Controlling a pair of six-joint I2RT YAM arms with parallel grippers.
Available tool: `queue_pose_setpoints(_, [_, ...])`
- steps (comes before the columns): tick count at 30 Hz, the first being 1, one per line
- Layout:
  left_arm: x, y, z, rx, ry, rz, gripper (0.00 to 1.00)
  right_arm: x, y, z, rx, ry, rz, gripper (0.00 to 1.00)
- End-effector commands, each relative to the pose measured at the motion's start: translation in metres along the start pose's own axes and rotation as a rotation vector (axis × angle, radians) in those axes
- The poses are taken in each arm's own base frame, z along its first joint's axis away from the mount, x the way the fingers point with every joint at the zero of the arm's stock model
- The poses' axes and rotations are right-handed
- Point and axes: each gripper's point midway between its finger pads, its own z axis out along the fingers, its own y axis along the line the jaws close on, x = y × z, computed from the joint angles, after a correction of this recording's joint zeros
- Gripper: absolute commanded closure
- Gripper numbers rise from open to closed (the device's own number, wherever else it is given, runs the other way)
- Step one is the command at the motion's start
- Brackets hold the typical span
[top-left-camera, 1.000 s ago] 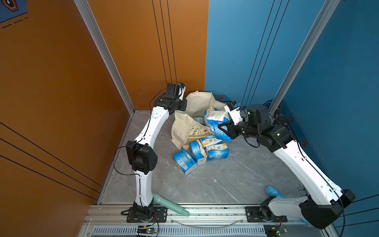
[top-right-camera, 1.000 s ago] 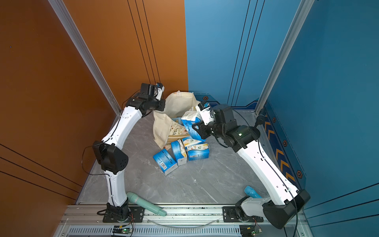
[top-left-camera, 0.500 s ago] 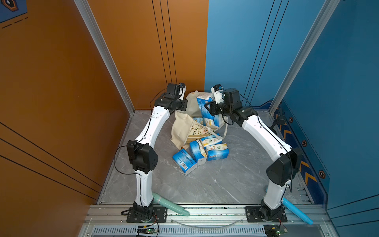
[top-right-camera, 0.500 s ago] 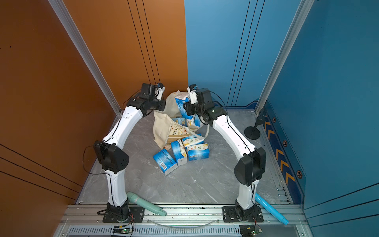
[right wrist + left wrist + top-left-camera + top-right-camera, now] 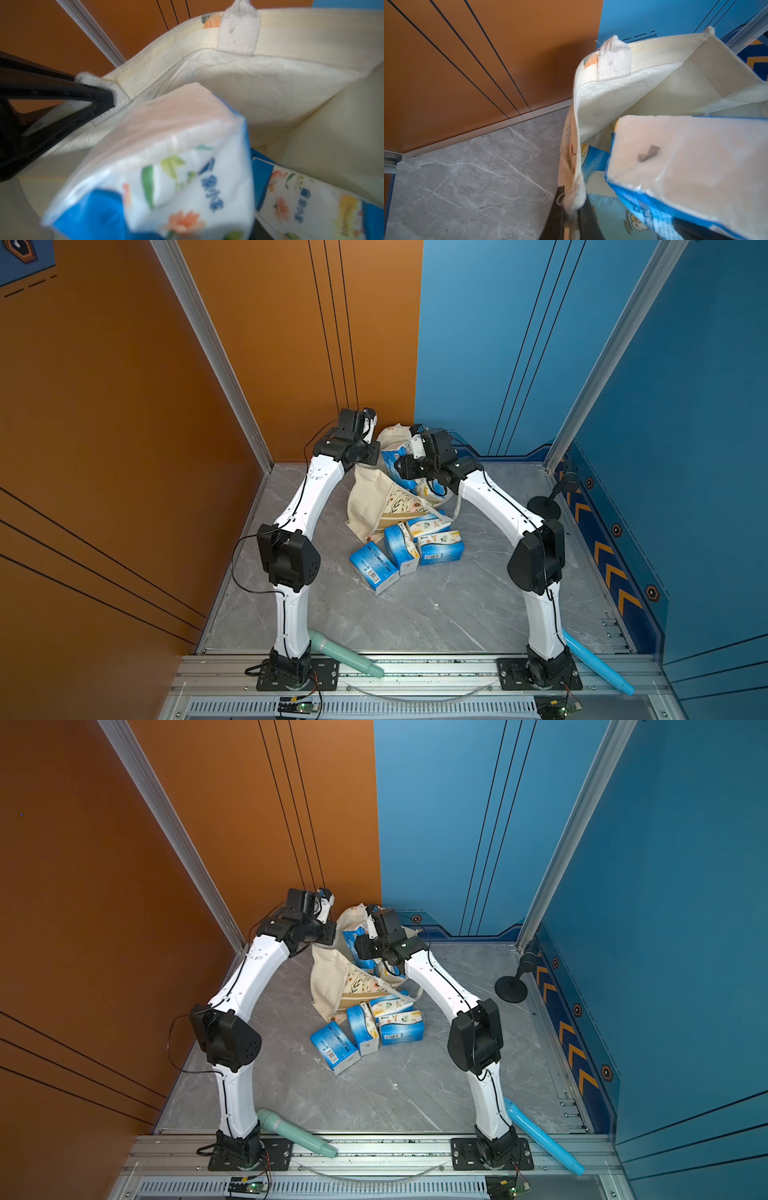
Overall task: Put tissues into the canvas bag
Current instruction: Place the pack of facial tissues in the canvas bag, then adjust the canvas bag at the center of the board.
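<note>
Pinching the rim of the canvas bag (image 5: 654,83) with the left hand (image 5: 571,209), fingers pressed together on the cloth beside a white handle patch, holding that edge up off the counter (image 5: 415,614). Propping the bag by the middle of the back wall, between the 2 arms, with its mouth gaping wide.

Reaching over that open mouth with the right hand (image 5: 400,469), with 1 blue-and-white tissue pack (image 5: 166,166) tilting right in front of it, partly down inside the bag. Spreading the right fingers to let go of that pack.

Seeing at least 1 more flowered pack (image 5: 311,203) lying inside the bag, just beside the tilted one.

Counting 4 loose packs (image 5: 399,545) bunching together on the counter just in front of the bag, touching one another, 1 of them lying flat at the near end of the bunch.

Noting a teal tube (image 5: 345,655) lying by the left arm's base, a light-blue tube (image 5: 598,668) lying by the right arm's base, and a black stand (image 5: 544,506) standing near the right wall, well apart from the bag.
</note>
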Motion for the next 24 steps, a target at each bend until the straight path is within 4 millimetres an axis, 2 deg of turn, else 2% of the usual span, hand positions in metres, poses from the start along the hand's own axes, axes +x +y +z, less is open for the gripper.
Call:
queue_pose_setpoints(1, [0.009, 0.003, 0.007, -0.005, 0.036, 0.014, 1.0, -0.013, -0.006, -0.018, 0.027, -0.018, 0.012, 0.31])
queue_pose_setpoints(2, [0.009, 0.004, 0.006, -0.006, 0.035, 0.012, 1.0, -0.013, -0.009, -0.019, 0.034, -0.021, 0.013, 0.29])
queue_pose_setpoints(3, [0.008, 0.005, 0.005, -0.009, 0.033, 0.012, 1.0, -0.027, -0.007, -0.035, 0.035, -0.058, 0.01, 0.26])
queue_pose_setpoints(7, [0.008, 0.008, 0.005, -0.014, 0.033, 0.008, 1.0, -0.054, -0.016, -0.072, 0.048, -0.155, 0.021, 0.19])
queue_pose_setpoints(11, [0.009, 0.009, 0.005, -0.015, 0.034, 0.007, 1.0, -0.073, -0.028, -0.11, 0.062, -0.236, 0.034, 0.2])
queue_pose_setpoints(13, [0.008, 0.009, 0.004, -0.016, 0.033, 0.007, 1.0, -0.076, -0.044, -0.127, 0.117, -0.258, 0.042, 0.26])
queue_pose_setpoints(16, [0.008, 0.009, 0.004, -0.019, 0.032, 0.007, 1.0, -0.065, -0.077, -0.14, 0.229, -0.217, 0.056, 0.47])
queue_pose_setpoints(18, [0.007, 0.009, 0.003, -0.019, 0.03, 0.007, 1.0, -0.051, -0.095, -0.141, 0.284, -0.161, 0.061, 0.57])
queue_pose_setpoints(21, [0.006, 0.01, 0.002, -0.019, 0.027, 0.008, 1.0, -0.029, -0.112, -0.134, 0.332, -0.075, 0.063, 0.6])
queue_pose_setpoints(24, [0.005, 0.01, 0.002, -0.023, 0.025, 0.003, 1.0, -0.012, -0.12, -0.123, 0.356, -0.022, 0.067, 0.6])
